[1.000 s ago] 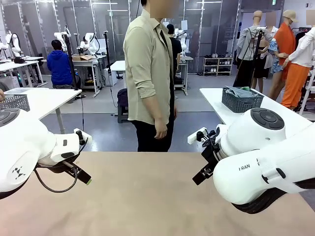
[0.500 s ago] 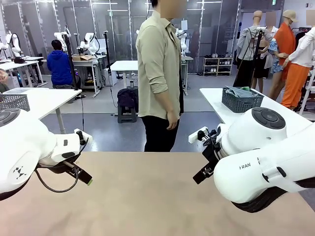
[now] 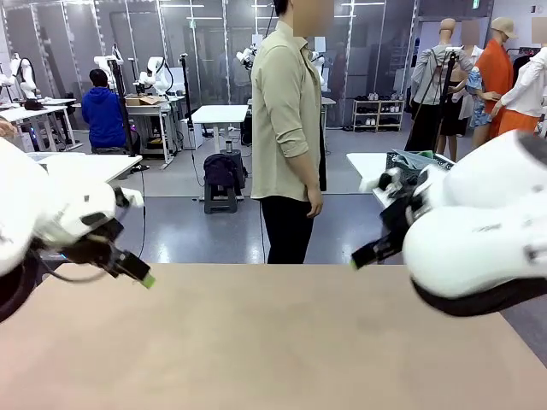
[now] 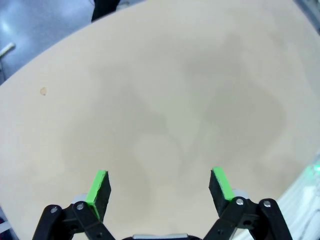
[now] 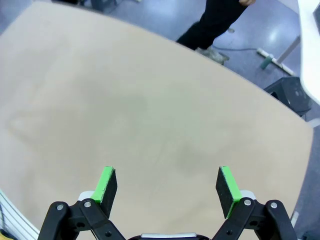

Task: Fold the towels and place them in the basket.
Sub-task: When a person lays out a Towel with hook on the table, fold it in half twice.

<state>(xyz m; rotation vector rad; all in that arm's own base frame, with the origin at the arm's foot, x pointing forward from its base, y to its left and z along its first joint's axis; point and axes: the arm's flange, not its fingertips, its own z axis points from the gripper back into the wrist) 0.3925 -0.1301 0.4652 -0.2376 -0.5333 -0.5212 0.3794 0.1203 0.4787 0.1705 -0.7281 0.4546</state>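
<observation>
- The plain tan table (image 3: 273,342) is stretching across the near ground. A small brownish spot (image 4: 43,91) is showing on it in the left wrist view.
- Past its far edge, a grey floor (image 3: 188,231) is running back through a workshop with white tables and glass partitions.
- A person in a khaki shirt (image 3: 291,111) is standing side-on just beyond the far edge. Another person in a blue top (image 3: 102,115) is sitting far back on the left.
- The basket (image 3: 395,160) is sitting on a white side table (image 3: 363,166) off to the right, well apart from the tan table and mostly hidden behind the right arm.
- Its visible rim is running across the picture; which way its long axis is lying cannot be told.
- A greyish cloth (image 3: 420,157) is showing above that rim, too small to tell as a towel.
- The left fingers (image 3: 132,266) are hanging above the table's left side, slanting down toward the middle. Their green pads (image 4: 98,187) are standing wide apart with nothing between them.
- The right fingers (image 3: 369,254) are hanging above the right side, slanting down toward the middle, also spread wide and gripping nothing.
</observation>
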